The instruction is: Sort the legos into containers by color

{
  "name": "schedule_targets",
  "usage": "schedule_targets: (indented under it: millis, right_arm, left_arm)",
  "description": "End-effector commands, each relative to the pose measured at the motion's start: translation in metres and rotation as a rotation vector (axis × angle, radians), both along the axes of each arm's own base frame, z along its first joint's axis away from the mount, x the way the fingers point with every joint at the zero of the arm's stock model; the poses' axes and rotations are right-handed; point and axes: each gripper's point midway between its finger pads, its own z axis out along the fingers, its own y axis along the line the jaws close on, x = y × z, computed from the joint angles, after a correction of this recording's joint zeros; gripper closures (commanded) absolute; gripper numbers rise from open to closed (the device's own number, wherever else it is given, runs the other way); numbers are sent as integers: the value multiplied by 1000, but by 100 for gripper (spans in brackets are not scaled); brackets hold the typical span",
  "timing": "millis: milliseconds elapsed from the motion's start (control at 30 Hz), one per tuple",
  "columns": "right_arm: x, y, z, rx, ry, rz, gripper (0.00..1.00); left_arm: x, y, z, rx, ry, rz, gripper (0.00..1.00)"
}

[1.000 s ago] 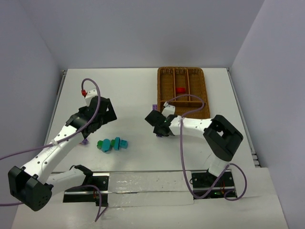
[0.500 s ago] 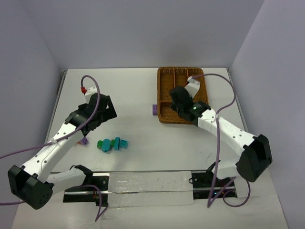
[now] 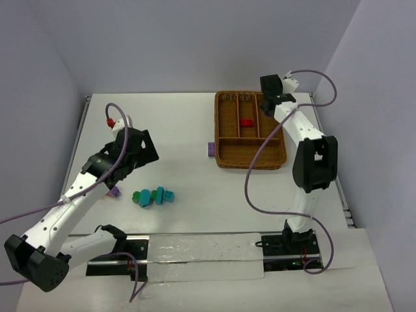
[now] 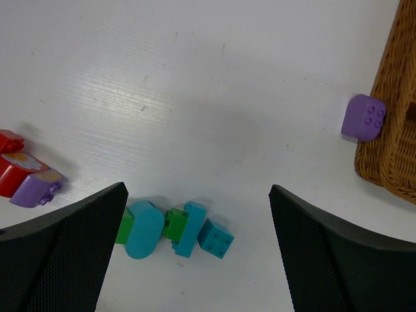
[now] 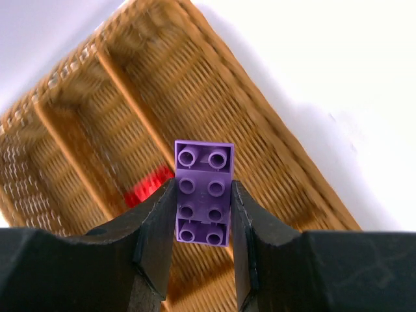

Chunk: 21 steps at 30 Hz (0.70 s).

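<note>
- My right gripper (image 5: 201, 198) is closed on a purple two-by-four studded plastic brick (image 5: 203, 170). The two black fingers press its long sides and its studs face the wrist camera.
- In the top view this gripper hangs over the upper right corner of the brown woven wicker tray (image 3: 250, 164), in the upper right part of the frame.
- A red brick (image 3: 246, 122) lies in the middle one of the tray's three narrow slots. In my right wrist view it is only a blurred red patch beside the held brick.
- My left gripper (image 4: 197, 195) is wide open and holds nothing. It hovers above the white table (image 3: 182, 123) in the left half of the top view.
- Just below the gap between its fingers, at the bottom centre of the left wrist view, lies a cluster of teal-blue and green bricks (image 4: 175, 227), touching one another.
- At the left edge of that view a small purple brick (image 4: 36, 188) lies against red bricks (image 4: 10, 170).
- Another purple brick (image 4: 364, 117) lies on the table by the tray's outer wall, at the right edge of that view. I cannot tell whether it touches the wicker.
</note>
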Motion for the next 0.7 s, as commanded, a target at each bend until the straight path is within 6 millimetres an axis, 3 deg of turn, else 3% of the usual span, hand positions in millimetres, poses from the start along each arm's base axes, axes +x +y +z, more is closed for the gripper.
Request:
schedule_targets:
  millis: [0,33,67,167,200,333,433,533,567,667]
  right_arm:
    - [25,-10,-10,-10,39,-12,82]
    - [31,-12,-14,-6,44,-15,74]
    - [33,-12,-15,-5,45,-12,57]
    - [41,-11,-9,-14,38,-4,21]
    - [42,-11,-5,-15,30,0,17]
    - [39,-10,13,-19,4,14,15]
    - [28,-3,39,-10,-44,37,15]
    - [5,16,59,15,-82,104,15]
    - [-12,27,57,20,-78,140,15]
    - [-43,47,70,22,-112,203,15]
  left_arm:
    - [-2,-8,25,-69,-48,-22,1]
    - [-3,-9,25,-71,-41,-26,1]
    - [-4,-9,24,-71,-35,-31,1]
    - [-5,-11,23,-77,-28,-41,1]
    - [-5,-12,24,-79,-30,-40,1]
    - [1,-23,28,-117,-52,-81,1]
    - [10,-40,30,-153,-63,-132,1]
    - [37,-67,27,-196,-75,-176,1]
    - [54,-81,16,-200,-51,-184,1]
    - [79,-105,-4,-198,14,-198,1]
